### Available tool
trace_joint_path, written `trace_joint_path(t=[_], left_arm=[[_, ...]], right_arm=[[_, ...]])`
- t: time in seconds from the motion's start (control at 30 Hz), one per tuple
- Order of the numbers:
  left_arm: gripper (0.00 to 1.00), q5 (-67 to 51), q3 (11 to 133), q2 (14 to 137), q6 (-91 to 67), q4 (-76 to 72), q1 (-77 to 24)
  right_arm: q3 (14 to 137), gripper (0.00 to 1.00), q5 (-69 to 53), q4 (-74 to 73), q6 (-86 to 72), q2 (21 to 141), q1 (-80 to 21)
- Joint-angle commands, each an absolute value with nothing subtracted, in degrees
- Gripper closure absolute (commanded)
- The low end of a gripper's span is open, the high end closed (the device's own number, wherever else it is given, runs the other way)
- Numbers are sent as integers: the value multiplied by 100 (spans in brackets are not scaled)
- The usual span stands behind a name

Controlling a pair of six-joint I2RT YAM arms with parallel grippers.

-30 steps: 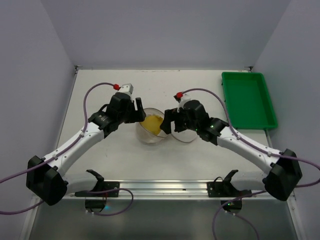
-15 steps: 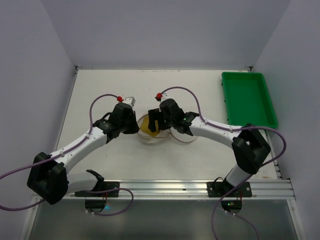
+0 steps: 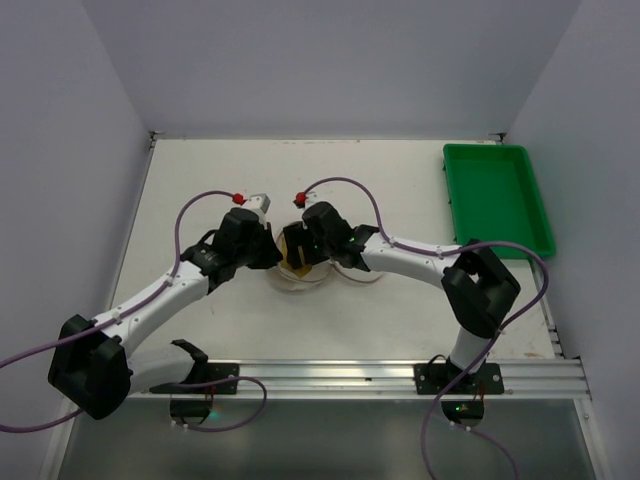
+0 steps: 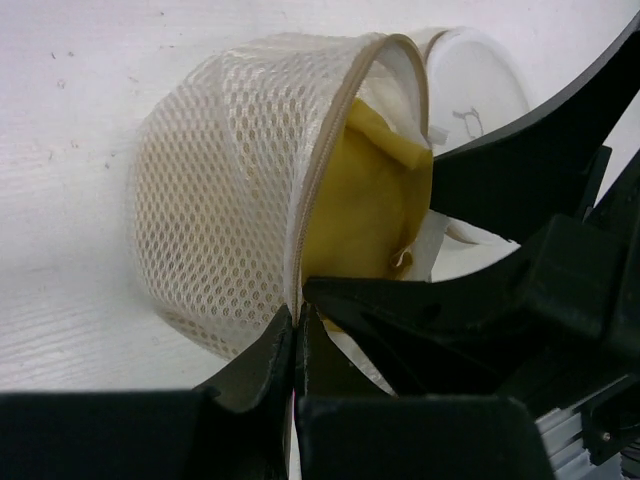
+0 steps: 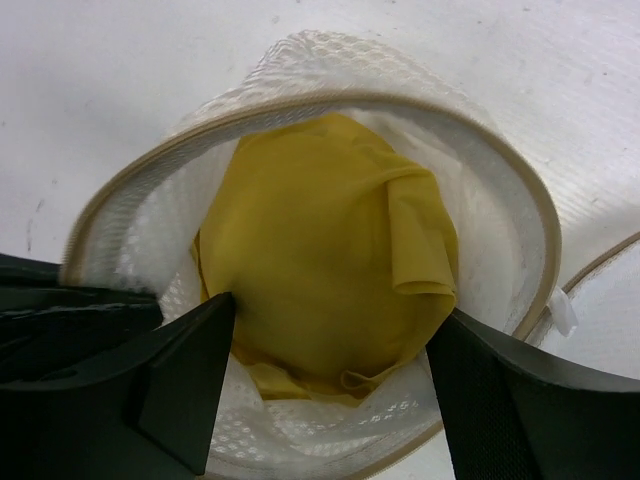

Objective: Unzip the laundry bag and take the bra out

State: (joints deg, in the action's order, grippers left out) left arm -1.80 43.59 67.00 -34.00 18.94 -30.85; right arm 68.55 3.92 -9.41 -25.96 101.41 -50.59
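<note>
Now the left end effector (image 4: 297,315) pinches the rim of the unzipped cream-white round mesh laundry bag (image 4: 210,200), so the wide-open right end effector (image 5: 330,325) should squeeze the mustard-yellow soft bra (image 5: 320,240) inside it.

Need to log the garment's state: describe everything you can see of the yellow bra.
The bra is mustard-yellow, soft, smooth-looking fabric, bunched into a rounded wad with a folded flap along one side. It lies inside the unzipped laundry bag, filling its open mouth and resting against the mesh. The right gripper has its open fingers on either side of it; whether they touch it is unclear. No straps or clasps show.
</note>
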Motion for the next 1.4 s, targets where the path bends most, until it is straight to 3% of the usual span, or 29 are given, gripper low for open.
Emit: trace_joint_path(t=[0.0, 0.23, 0.33, 0.37, 0.47, 0.5, 0.6, 1.1, 1.37], left_arm=[[100, -395, 4315, 6583, -3551, 1565, -3059], [100, -378, 4307, 6451, -3577, 1599, -3059], [100, -273, 4298, 6355, -3577, 1669, -3059], [100, -264, 4289, 6311, -3568, 1679, -3067], [100, -229, 4237, 6249, -3586, 1714, -3067], [100, -211, 4202, 6232, -3595, 1723, -3059], [100, -176, 4175, 6153, -3604, 1740, -3059], [100, 211, 4228, 6152, -3595, 2153, -2874], [100, 211, 4140, 6179, -3577, 2215, -2839]], right_arm=[[7110, 22, 632, -817, -2417, 9994, -5220], [7408, 23, 729, -958, -2461, 10177, -5238], [7427, 30, 800, -985, -2549, 10388, -5238], [7427, 34, 809, -967, -2566, 10450, -5238], [7400, 64, 835, -940, -2566, 10494, -5238], [7383, 79, 818, -932, -2558, 10459, -5238], [7251, 100, 721, -818, -2479, 10275, -5238], [6759, 100, -720, -1125, -1723, 7437, -5133], [6908, 100, -563, -756, -1925, 5890, -4186]])
